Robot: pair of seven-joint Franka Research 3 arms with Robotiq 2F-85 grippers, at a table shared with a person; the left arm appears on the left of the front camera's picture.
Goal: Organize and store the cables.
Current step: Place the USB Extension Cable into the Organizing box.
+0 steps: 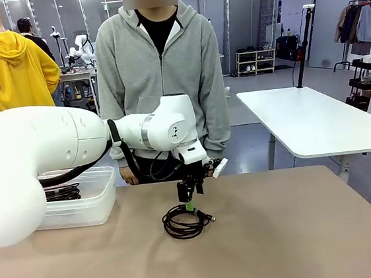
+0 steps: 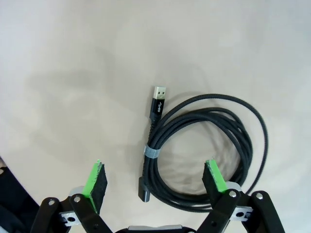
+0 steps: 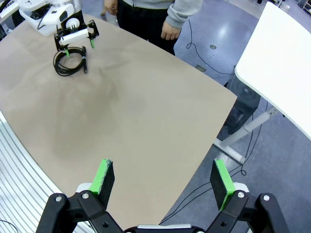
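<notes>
- Presently the task stands part done, by my judgement: one black cable (image 1: 61,192) already lies in the clear plastic bin (image 1: 100,208) at the table's 9 o'clock side, and one coil (image 1: 185,221) is left on the table (image 1: 301,233).
- Whether more cables remain elsewhere cannot be told.
- Left gripper (image 1: 190,193) hangs just above the coil's 12 o'clock edge in the front view, fingers spread wide, holding nothing.
- In the left wrist view the green pads (image 2: 95,180) stand to either side of the coil's banded left part; the coil (image 2: 204,150) lies flat between and beyond them, not touched as far as can be seen.
- Right gripper (image 3: 163,182) is well apart from the work, over the table's other end, fingers spread and empty; from there the coil (image 3: 69,62) sits at about 10 o'clock, far off.
- Remaining, in my judgement: close on the coil, lift it and store it in the bin.
- Coil: thin braided cord, matt black, wound in several loose oval loops, bound by a grey band (image 2: 152,151).
- One end carries a USB plug (image 2: 159,99) with a bright metal tip and black body, pointing to 12 o'clock in the left wrist view; a stubby black connector (image 2: 143,188) lies at the other end.
- Table: smooth, matt, tan surface.
- Bin: translucent, rounded corners, thin walls.
- A person stands at the far edge, hands (image 3: 171,30) low, not engaged.
</notes>
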